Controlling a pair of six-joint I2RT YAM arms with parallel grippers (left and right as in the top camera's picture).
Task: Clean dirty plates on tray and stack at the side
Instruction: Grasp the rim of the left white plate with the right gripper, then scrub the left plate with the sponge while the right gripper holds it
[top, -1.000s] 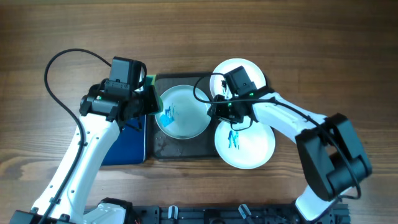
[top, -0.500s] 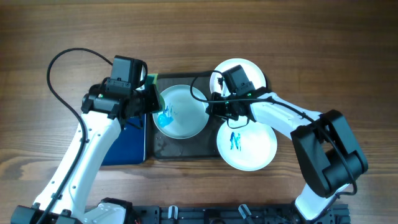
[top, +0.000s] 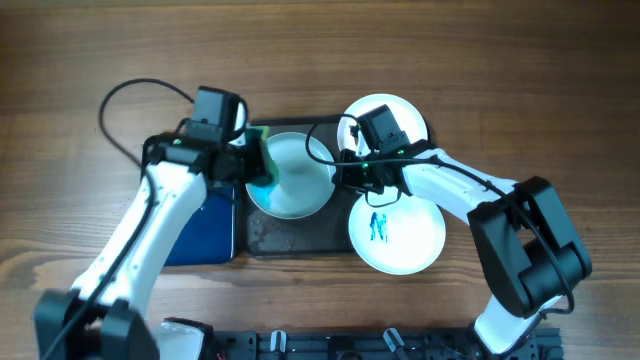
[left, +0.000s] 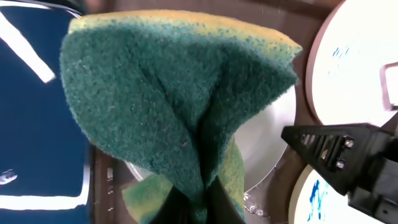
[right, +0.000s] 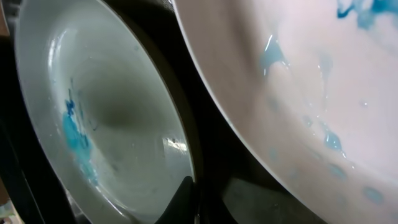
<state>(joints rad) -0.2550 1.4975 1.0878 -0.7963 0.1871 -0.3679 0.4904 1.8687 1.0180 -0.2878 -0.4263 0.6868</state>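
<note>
A white plate (top: 300, 178) lies on the dark grey tray (top: 290, 240). My left gripper (top: 250, 165) is shut on a green and yellow sponge (left: 174, 106) and holds it over this plate's left side. My right gripper (top: 342, 176) is shut on the plate's right rim (right: 196, 186). In the right wrist view the plate (right: 106, 112) still shows blue smears on its left part. A second plate (top: 400, 235) with blue marks lies at the tray's right edge. A third plate (top: 385, 108) lies behind it, partly hidden by my right arm.
A glossy blue tray (top: 205, 235) lies on the wooden table left of the grey tray, under my left arm. My right gripper's black body (left: 336, 149) sits close to the sponge across the plate. Water beads lie on the grey tray (left: 255, 199).
My left gripper has moved right with the sponge over the plate's left part, where the blue marks seen before still show. My right gripper has closed on the rim.
</note>
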